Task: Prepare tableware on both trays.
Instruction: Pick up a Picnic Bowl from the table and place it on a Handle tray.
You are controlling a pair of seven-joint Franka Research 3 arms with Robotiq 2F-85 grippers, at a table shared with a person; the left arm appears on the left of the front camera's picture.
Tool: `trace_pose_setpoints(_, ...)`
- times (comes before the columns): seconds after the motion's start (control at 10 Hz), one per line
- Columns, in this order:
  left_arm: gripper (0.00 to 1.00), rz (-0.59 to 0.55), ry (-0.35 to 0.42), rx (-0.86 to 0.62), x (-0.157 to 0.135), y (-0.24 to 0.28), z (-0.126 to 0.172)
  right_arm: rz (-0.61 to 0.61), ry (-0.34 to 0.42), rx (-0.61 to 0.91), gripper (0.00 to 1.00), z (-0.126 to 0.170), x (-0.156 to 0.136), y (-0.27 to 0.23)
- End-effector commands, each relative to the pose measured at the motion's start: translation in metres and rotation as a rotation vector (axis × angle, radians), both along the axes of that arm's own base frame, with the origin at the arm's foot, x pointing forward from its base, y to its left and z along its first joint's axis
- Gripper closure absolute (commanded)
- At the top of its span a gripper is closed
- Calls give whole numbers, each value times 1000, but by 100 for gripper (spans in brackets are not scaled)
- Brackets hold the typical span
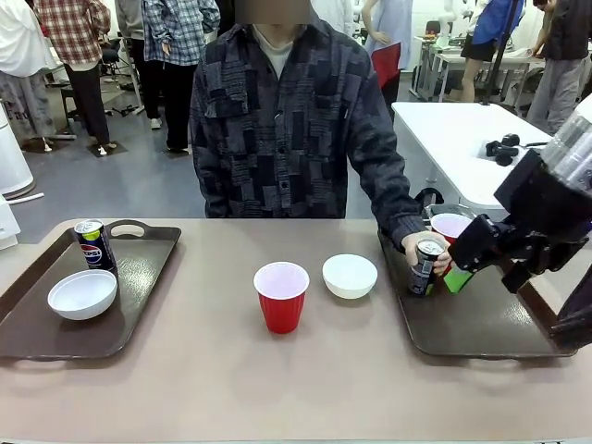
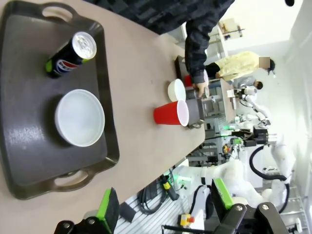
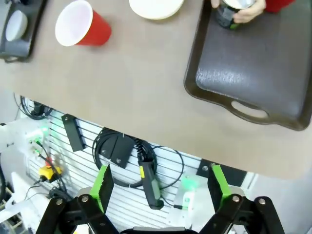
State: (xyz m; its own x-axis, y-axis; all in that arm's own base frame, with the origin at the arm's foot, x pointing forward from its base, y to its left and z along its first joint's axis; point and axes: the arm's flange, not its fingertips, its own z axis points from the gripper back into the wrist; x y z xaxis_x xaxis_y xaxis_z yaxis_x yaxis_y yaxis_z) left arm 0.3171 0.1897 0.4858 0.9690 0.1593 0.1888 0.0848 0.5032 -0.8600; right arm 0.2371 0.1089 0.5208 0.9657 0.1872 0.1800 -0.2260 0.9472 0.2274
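Note:
On the left tray (image 1: pixel 139 277) stand a blue Pepsi can (image 1: pixel 93 245) and a white bowl (image 1: pixel 82 294). Between the trays, a red cup (image 1: pixel 281 296) and a second white bowl (image 1: pixel 350 276) sit on the table. A person's hand (image 1: pixel 418 244) holds a dark can (image 1: pixel 425 266) upright on the right tray (image 1: pixel 481 324), with another red cup (image 1: pixel 450 227) just behind it. My right gripper (image 1: pixel 467 264) hovers open high over the table's near edge, holding nothing. In the left wrist view my left gripper (image 2: pixel 165 204) is open, off the table edge near the left tray (image 2: pixel 29 97).
The person stands at the far side, one arm reaching onto the right tray. The right wrist view looks down on the table's near edge, with the right tray's bare front half (image 3: pixel 253 63). Beyond the person are a white table (image 1: pixel 462 139) and other people.

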Motion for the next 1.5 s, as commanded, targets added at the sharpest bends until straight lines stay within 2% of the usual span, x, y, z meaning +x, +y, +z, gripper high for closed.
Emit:
trace_pose_setpoints(0.0,0,4,-9,-18,-2,-1,1,-35,25,8,0,-34,1,-10)
trace_pose_setpoints(0.3,0,4,-9,-18,-2,-1,1,-53,20,16,0,-37,7,-8)
trace_pose_setpoints(0.4,0,4,-9,-18,-2,-1,1,-85,-11,-19,0,-40,19,-5)
trace_pose_setpoints(0.7,0,4,-9,-18,-2,-1,1,-179,-51,-62,0,-58,80,29)
trace_pose_setpoints(1.0,0,4,-9,-18,-2,-1,1,-207,-27,-135,0,-94,128,77)
trace_pose_setpoints(1.2,0,4,-9,-18,-2,-1,1,-175,-21,-108,0,-100,138,97)
trace_pose_setpoints(1.3,0,4,-9,-18,-2,-1,1,-111,-4,-22,0,-83,129,88)
trace_pose_setpoints(1.4,0,4,-9,-18,-2,-1,1,-171,-17,-106,0,-108,129,88)
